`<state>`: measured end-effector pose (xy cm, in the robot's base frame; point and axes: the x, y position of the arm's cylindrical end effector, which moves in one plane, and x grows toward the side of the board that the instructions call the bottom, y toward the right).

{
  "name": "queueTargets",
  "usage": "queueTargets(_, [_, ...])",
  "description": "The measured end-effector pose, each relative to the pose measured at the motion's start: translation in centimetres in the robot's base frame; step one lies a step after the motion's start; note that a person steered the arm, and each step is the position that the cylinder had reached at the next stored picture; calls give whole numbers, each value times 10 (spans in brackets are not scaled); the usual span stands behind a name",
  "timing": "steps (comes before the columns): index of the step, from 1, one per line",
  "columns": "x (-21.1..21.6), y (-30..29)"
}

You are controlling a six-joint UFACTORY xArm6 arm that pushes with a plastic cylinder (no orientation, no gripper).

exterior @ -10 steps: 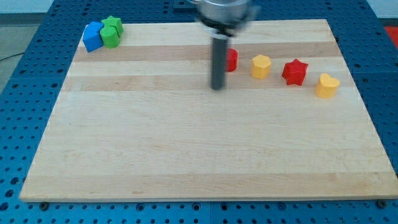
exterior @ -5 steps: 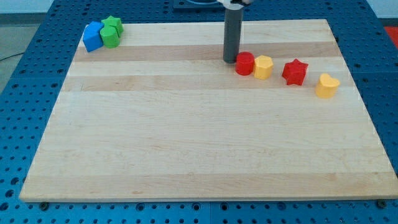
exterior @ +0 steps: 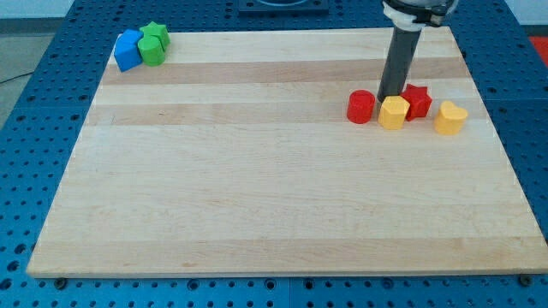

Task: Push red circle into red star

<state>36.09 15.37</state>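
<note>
My tip (exterior: 391, 94) has shifted right, now behind the yellow block (exterior: 393, 112), beside the red star (exterior: 418, 100).

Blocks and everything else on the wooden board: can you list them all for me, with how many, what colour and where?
red circle: 1, red, view's right, just left of the yellow hexagon-like block
yellow block: 1, yellow, between the red circle and the red star, touching the star
red star: 1, red, right of the rod, partly behind that yellow block
yellow heart-like block: 1, yellow, farthest right
blue blocks: 2, blue, top left corner
green blocks: 2, green, touching the blue blocks
board: 1, light wood
my tip: 1, dark rod, just behind the yellow block, between red circle and red star
</note>
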Motion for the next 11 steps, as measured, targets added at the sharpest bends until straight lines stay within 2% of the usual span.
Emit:
queueTargets(1, [-31, -32])
queueTargets(2, [-52, -91])
queueTargets(3, [-10, -146])
queueTargets(4, [40, -135])
queueTargets(7, [33, -40])
queueTargets(8, [22, -43])
queueTargets(9, [17, -80])
queueTargets(11, [5, -66])
